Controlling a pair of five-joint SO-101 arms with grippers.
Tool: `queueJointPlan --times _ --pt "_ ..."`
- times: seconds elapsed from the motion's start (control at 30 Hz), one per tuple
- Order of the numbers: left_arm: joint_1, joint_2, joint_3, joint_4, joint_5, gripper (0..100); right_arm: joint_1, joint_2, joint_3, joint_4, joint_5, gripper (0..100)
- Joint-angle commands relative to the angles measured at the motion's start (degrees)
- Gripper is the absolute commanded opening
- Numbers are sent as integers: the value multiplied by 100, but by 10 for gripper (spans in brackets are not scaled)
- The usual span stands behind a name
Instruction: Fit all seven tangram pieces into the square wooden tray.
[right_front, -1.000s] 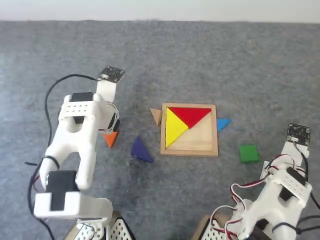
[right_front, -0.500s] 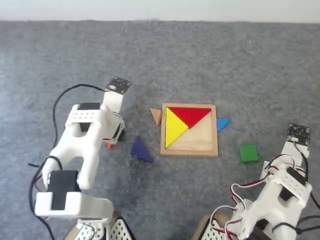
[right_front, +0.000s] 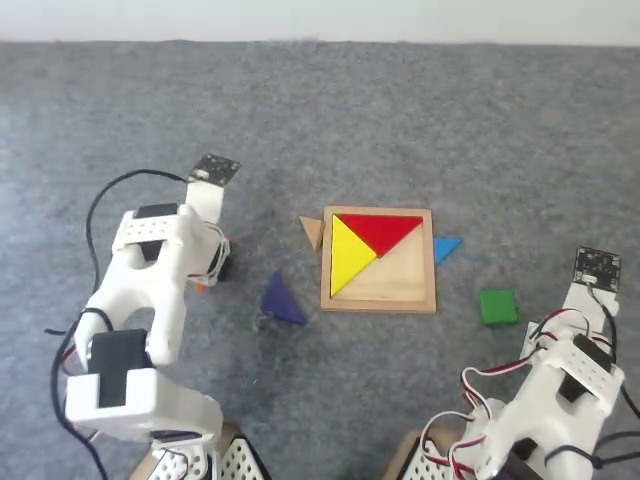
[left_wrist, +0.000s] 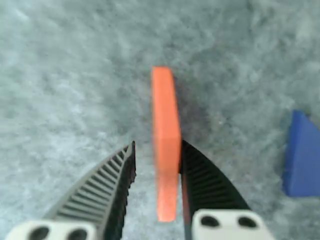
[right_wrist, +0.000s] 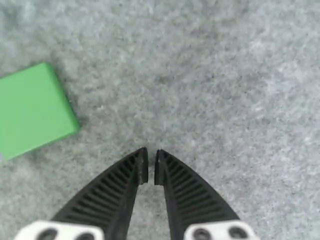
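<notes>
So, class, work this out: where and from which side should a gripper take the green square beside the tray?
Pinch the green square across two opposite straight edges, coming down from above: it lies flat on the carpet, apart from the tray, so its parallel sides are free.

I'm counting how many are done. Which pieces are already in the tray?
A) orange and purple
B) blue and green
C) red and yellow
C: the red triangle and the yellow triangle lie inside the tray.
</notes>
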Motion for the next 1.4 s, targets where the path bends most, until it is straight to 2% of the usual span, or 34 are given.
queueJointPlan --times 0.0,0.17,0.37,0.53,0.83,1.17,1.37 --pt "-62 -290 -760 501 -44 137 -75 -145 -35 -110 105 42" --pt "-62 -352 -1525 1178 -35 142 -75 -145 -35 -110 105 42" --pt "-62 -352 -1578 1257 404 226 -75 -180 0 -110 105 42" --pt "-114 -343 -1209 765 967 228 -75 -189 26 -119 105 42" --pt "-149 -343 -154 -281 993 228 -75 -189 26 -119 105 42" --pt "-589 -334 -84 -352 677 228 -75 -189 26 -119 105 42" --pt "-519 -185 -145 -352 677 228 -75 -189 26 -119 105 42"
